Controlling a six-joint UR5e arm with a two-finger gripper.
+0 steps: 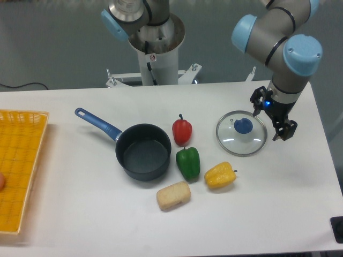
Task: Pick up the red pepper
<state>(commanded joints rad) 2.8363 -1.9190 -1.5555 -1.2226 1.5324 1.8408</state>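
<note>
Bread piece [173,196]: one pale, loaf-shaped item, nearest the lower edge, lying on the table [80,225].
Yellow pepper [220,175]: one, lower centre, lying on its side just right of the bread piece.
Green pepper [188,163]: one, centre of frame, close beside the pan rim and directly below the red pepper.
Saucepan [143,151]: one, dark, with a blue handle reaching toward the upper left; no contents are seen.
Basket [21,166]: one, yellow, at the left edge; a small object at its left border is too cropped to identify.
Red pepper [182,129]: one, centre of frame, lying on its side with stem to the back, just above the green pepper and near the pan rim.
Handling, red pepper: judged light, fairly stiff and glossy, so slip is to be expected.
Grasp site, red pepper: the widest part of the body is advised, taken from above; the stem is to be avoided. Clearance to the green pepper and pan is tight.
Glass lid [241,133]: one, with a blue knob, right of centre.
Tool [274,119]: one, at the right of the frame, beside the lid's right edge and well apart from the red pepper; the fingers are seen spread and nothing is held.
</note>
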